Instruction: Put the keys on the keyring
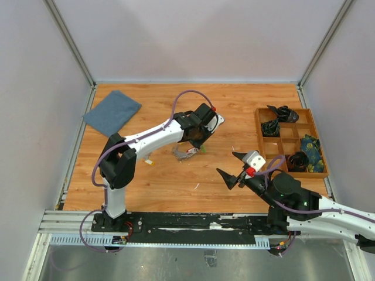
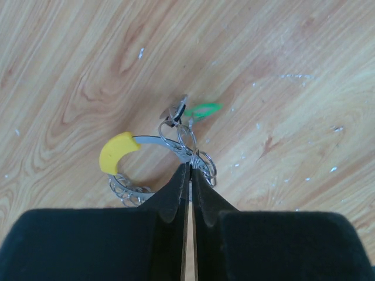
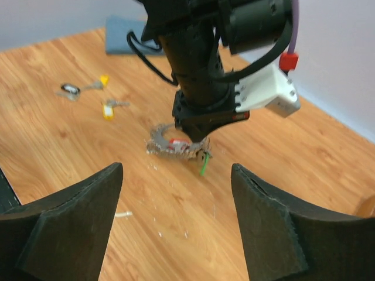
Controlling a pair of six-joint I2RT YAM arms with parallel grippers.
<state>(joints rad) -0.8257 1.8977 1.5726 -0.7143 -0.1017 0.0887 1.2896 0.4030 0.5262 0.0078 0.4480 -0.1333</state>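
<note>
Far left at the back you've got a blue cloth [image 1: 112, 112] lying flat on the wood table [image 1: 164, 193], well apart from everything else. Moving right, the keys [image 3: 71, 89] lie loose on the boards left of the arm's reach: the right wrist cam shows one w/ a dark head, one w/ a yellow head and a third w/ a yellow tag [image 3: 108, 110], none of them touched by either arm. Next, approx mid-table, the left gripper [image 2: 190, 167] points down at a slant w/ its fingers pressed together, only a hairline slit showing, and the tips pinch the wire of the keyring [image 2: 153, 140]. The keyring is right at that gripper's tips. Its yellow tag [image 2: 119, 151] curves off to one side, the green tag [image 2: 203, 110] pokes out beyond the tips, and a cluster of small silver rings [image 2: 202, 161] bunches just beside the pinch (whether the ring is lifted off the wood or resting on it, you can't tell from these views). Further right, the right gripper [image 1: 227, 163] hangs above the table w/ its fingers spread wide and nothing between them, aimed at the keyring but well short of it. Far right, a wooden tray [image 1: 291, 124] w/ compartments holds dark bundles and a patterned item
</note>
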